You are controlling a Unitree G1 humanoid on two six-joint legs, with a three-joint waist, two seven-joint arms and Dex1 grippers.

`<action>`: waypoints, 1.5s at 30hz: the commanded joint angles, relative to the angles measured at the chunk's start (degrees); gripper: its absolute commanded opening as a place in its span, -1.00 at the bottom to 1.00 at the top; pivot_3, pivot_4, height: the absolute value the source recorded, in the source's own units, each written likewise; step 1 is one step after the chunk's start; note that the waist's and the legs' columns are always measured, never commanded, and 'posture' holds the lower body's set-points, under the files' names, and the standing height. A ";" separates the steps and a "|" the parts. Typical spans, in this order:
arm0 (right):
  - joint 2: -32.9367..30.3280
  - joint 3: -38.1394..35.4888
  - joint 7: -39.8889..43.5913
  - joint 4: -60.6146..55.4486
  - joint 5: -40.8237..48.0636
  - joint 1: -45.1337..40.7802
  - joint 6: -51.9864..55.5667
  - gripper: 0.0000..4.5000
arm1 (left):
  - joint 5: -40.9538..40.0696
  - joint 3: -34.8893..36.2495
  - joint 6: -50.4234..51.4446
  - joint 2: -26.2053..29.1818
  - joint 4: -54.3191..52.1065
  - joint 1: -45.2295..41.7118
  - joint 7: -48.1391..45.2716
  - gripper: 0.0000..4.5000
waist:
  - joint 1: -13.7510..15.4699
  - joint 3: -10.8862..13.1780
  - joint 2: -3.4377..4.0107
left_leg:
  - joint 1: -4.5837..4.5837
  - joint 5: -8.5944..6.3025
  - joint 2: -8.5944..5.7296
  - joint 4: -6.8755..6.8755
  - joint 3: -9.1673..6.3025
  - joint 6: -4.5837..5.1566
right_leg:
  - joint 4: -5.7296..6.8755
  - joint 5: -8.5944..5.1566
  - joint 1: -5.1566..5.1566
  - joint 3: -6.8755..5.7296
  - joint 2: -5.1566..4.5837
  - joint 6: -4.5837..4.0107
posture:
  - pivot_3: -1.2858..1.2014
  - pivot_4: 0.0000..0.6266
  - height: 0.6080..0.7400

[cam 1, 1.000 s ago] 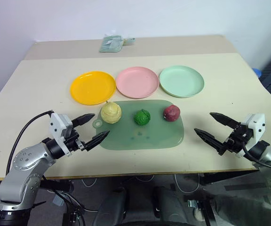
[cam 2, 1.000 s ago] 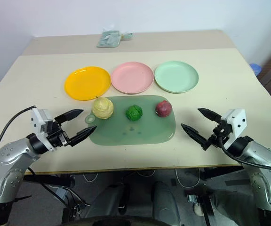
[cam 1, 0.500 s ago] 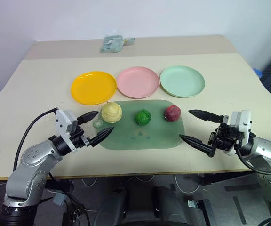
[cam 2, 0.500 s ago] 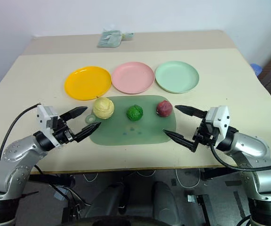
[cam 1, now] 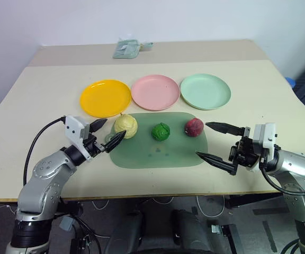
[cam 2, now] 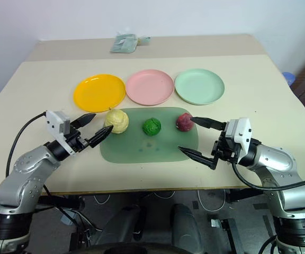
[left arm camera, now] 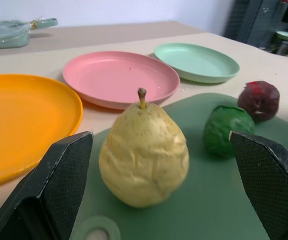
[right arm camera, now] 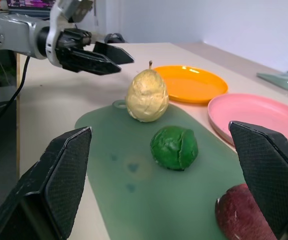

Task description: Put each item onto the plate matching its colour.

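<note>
Both tools gape wide and empty at the near ends of the green mat.

Left tool (cam 1: pixel 108 134) sits just beside the yellow pear (cam 1: pixel 125 126), its fingers either side of the approach; right tool (cam 1: pixel 216 142) stands off the mat's (cam 1: pixel 158 156) other end, one finger tip near the red fruit (cam 1: pixel 194 127); the green ball (cam 1: pixel 160 132) lies between the two fruits, all three on the mat; beyond, yellow plate (cam 1: pixel 105 98), pink plate (cam 1: pixel 155 92), mint plate (cam 1: pixel 205 91) in a row, bare; a crumpled packet (cam 1: pixel 126 48) at the tabletop's (cam 1: pixel 46 90) far edge.
</note>
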 commanded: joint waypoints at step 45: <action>4.54 4.55 -6.76 5.57 -6.26 -11.60 -4.40 1.00 | 18.12 5.48 -25.70 -15.21 68.28 -51.49 27.40 0.97 | -0.16 0.07 -0.27 | -0.03 0.12 -0.15 0.08 0.05 -0.17 | 0.01 0.35 -0.04 -0.04 0.08 0.45 | 0.03 -0.52 1.00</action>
